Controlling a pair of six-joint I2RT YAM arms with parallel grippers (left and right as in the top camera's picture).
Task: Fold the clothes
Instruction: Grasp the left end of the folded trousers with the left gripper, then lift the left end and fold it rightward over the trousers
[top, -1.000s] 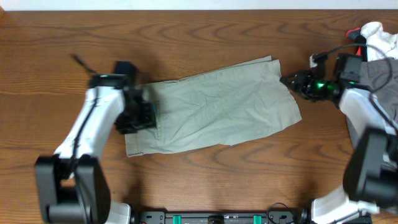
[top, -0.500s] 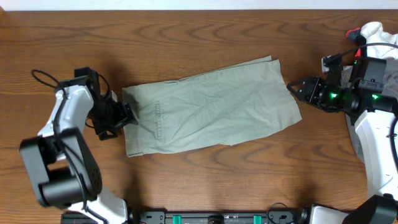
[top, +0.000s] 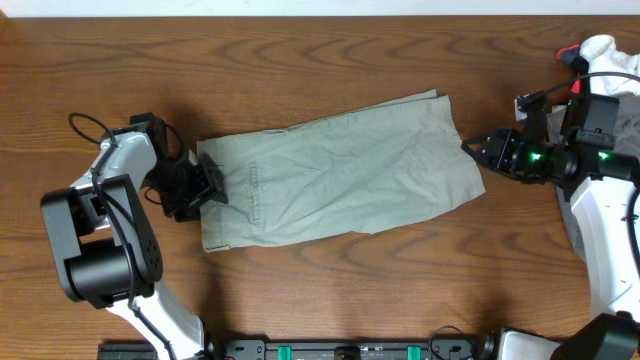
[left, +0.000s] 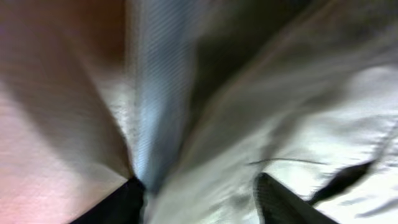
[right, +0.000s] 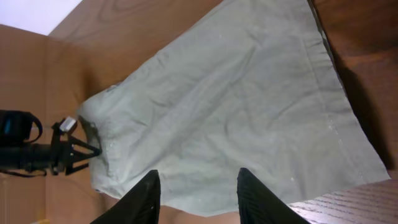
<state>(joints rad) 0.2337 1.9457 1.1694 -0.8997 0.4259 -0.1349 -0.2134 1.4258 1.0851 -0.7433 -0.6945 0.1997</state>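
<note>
left hand (top: 210, 186) low, elbow folded back, blurred, grip unclear. right hand (top: 472, 148) reaches inward, fingers parted, holding nothing.

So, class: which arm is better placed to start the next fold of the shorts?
Probably left: the left gripper is at the shorts' waistband edge, cloth between its fingers. The right gripper sits just off the hem.

White left arm (top: 115, 168) and right arm (top: 600, 215) have black joints and cables; right shows green lights, likely LEDs.
</note>
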